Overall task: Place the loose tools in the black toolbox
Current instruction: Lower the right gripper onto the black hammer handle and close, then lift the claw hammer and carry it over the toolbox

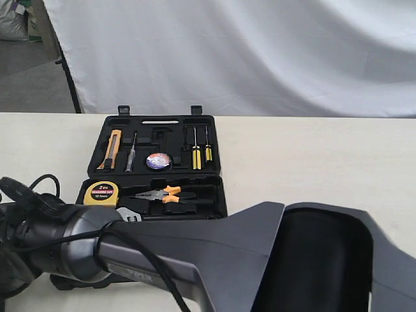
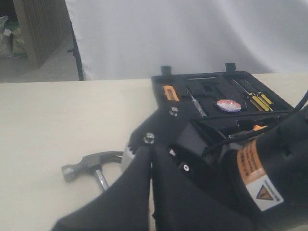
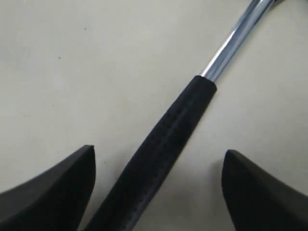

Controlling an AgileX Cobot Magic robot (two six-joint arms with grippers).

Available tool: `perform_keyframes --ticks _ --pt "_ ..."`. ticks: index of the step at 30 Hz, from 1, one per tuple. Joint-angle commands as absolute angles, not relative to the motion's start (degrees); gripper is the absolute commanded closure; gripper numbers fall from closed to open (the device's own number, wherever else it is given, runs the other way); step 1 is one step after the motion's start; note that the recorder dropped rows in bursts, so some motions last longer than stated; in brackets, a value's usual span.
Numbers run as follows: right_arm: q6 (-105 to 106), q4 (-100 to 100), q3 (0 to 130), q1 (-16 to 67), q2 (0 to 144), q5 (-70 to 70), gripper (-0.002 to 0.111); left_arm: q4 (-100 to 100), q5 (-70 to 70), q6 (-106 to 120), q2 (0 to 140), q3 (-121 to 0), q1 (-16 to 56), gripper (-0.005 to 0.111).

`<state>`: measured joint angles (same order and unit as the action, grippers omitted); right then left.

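The black toolbox (image 1: 218,170) lies open on the table, and the bluish tape roll (image 1: 158,160) rests in its far half. Only the silver head of the wrench (image 1: 130,214) shows at the case's near edge; an arm hides the rest. The claw hammer lies on the table beside the case, with its head (image 2: 91,163) in the left wrist view and its black handle (image 3: 173,139) in the right wrist view. My right gripper (image 3: 159,156) is open, one finger on each side of the handle, apart from it. My left gripper (image 2: 151,192) is shut, with nothing seen between its fingers.
A yellow tape measure (image 1: 101,192) and orange-handled pliers (image 1: 166,194) sit in the near half of the case, and screwdrivers (image 1: 200,153) and a knife in the far half. A dark arm (image 1: 195,253) crosses the foreground. A white cloth hangs behind the table.
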<state>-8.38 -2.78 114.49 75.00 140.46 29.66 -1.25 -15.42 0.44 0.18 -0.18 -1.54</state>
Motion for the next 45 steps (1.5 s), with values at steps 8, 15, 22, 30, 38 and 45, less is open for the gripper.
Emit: perform_keyframes --ticks 8,15,22,30,38,45 --pt "0.54 -8.70 114.54 74.91 143.52 29.03 0.058 -1.83 -15.41 0.00 0.00 0.00 -1.74 0.106" --pt "0.94 -9.60 119.17 74.91 144.16 42.77 0.092 -1.73 -15.41 0.00 0.00 0.00 -1.74 0.106" --pt "0.94 -10.64 120.85 74.91 144.16 64.01 0.092 -1.73 -15.41 0.00 0.00 0.00 -1.74 0.106" --pt "1.36 -8.55 119.87 74.91 144.05 69.96 0.092 -1.73 -15.41 0.00 0.00 0.00 -1.74 0.106" --pt "1.36 -4.91 108.19 74.79 136.21 69.96 0.092 -1.73 -15.41 0.00 0.00 0.00 -1.74 0.106" --pt "4.98 -3.68 93.55 74.79 126.92 69.41 0.092 -1.73 -15.41 0.00 0.00 0.00 -1.74 0.106"
